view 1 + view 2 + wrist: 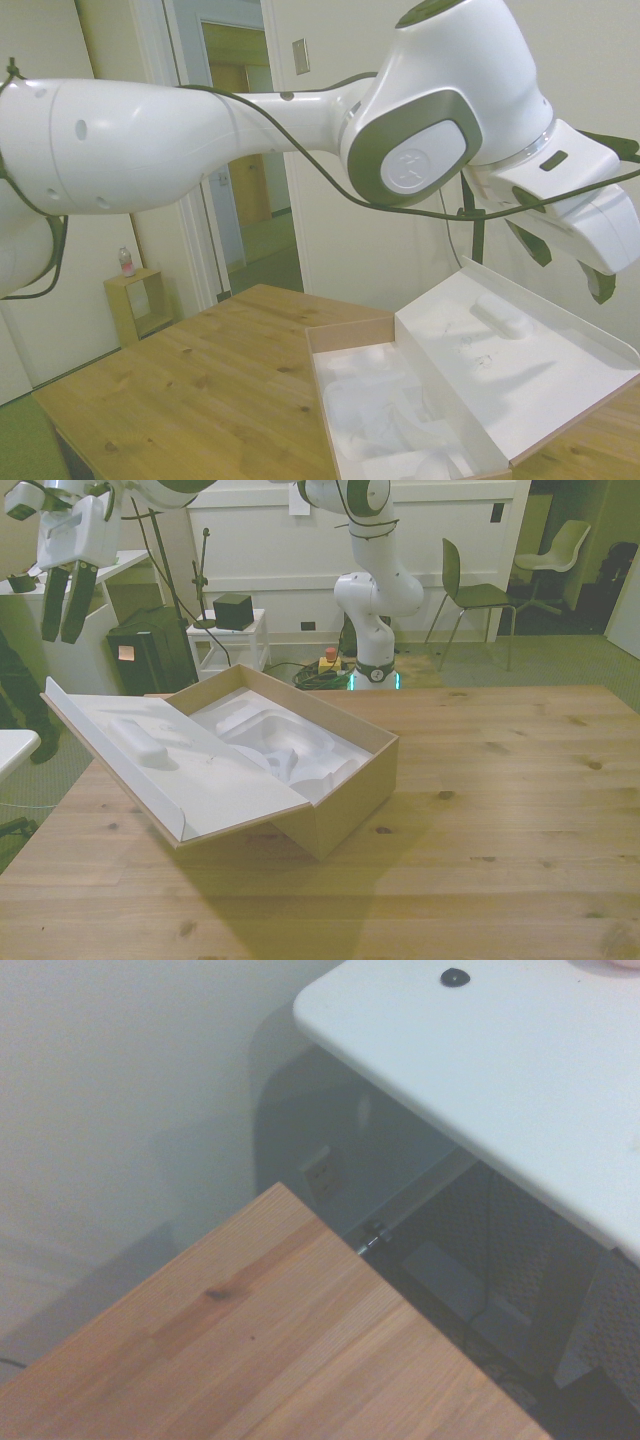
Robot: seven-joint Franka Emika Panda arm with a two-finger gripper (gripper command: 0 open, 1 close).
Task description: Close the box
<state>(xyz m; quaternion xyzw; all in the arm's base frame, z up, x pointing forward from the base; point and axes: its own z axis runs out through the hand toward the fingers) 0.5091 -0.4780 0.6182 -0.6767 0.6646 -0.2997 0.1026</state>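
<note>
One brown cardboard box open, moulded white insert showing; fingers wide open, empty, well above.

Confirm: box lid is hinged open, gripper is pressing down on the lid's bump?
Not pressing. In the side view the gripper hangs in the air above the lid, clear of the bump. The lid is open, yes.
</note>
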